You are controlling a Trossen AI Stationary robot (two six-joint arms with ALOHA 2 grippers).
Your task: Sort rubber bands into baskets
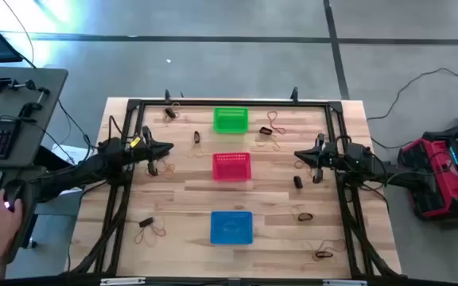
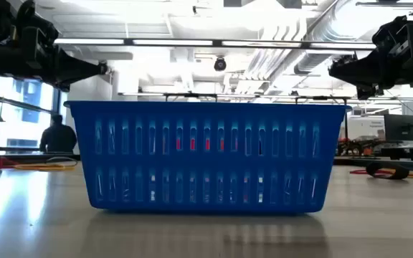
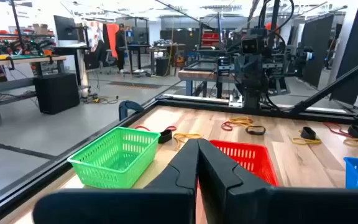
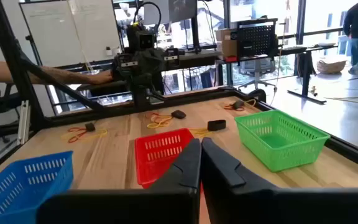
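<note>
Three baskets line the worktop (image 1: 189, 199) centre; my left jaws (image 1: 168, 148) and right jaws (image 1: 299, 156) hover beside them, pressed together, empty.

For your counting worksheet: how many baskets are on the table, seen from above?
3, in one line down the table's middle: the green basket farthest up, the red basket in the centre, the blue basket lowest. None seems hidden.

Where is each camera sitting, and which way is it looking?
High view: above the table, looking straight down; both arms show.
Low view: at tabletop height, facing the blue basket; arms overhead.
Left wrist view: on the left arm, past its shut left pincer, toward the baskets.
Right wrist view: the same past the right pincer.
Both wrist views share the red basket.
</note>
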